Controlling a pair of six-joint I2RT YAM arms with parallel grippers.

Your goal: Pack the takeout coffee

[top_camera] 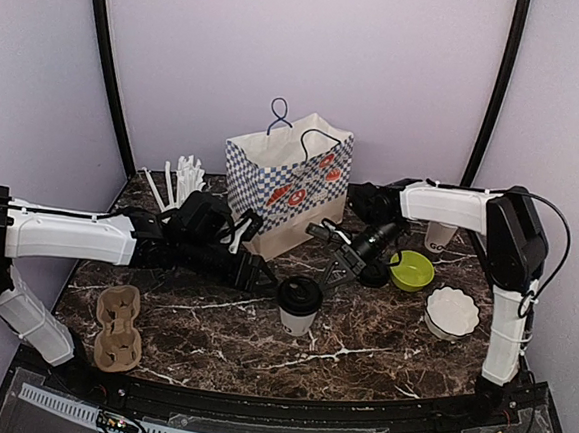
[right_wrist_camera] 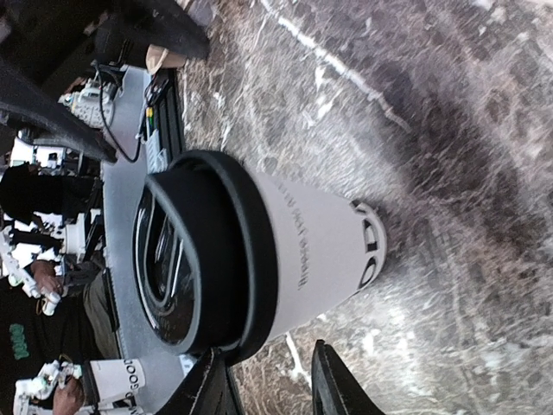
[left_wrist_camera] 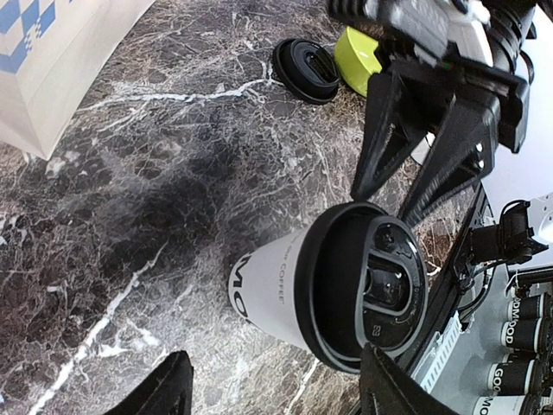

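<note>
One takeout coffee cup [top_camera: 299,306], white with a black lid, stands upright in the middle of the table. My left gripper [top_camera: 257,272] is just left of it. In the left wrist view the cup [left_wrist_camera: 281,290] lies ahead of the left gripper [left_wrist_camera: 276,398], which is open and empty. My right gripper [top_camera: 333,272] is close on the cup's right. In the right wrist view the cup [right_wrist_camera: 302,251] sits just beyond the right gripper [right_wrist_camera: 272,393]; the jaws stand narrowly apart with nothing between them. Another white cup [top_camera: 440,236] is half hidden behind the right arm.
A checked paper bag [top_camera: 287,181] stands open at the back centre. A cardboard cup carrier [top_camera: 117,328] lies front left, a cup of straws [top_camera: 182,183] back left. A lime-green bowl [top_camera: 412,270], a white bowl [top_camera: 451,313] and a loose black lid [left_wrist_camera: 304,69] sit right.
</note>
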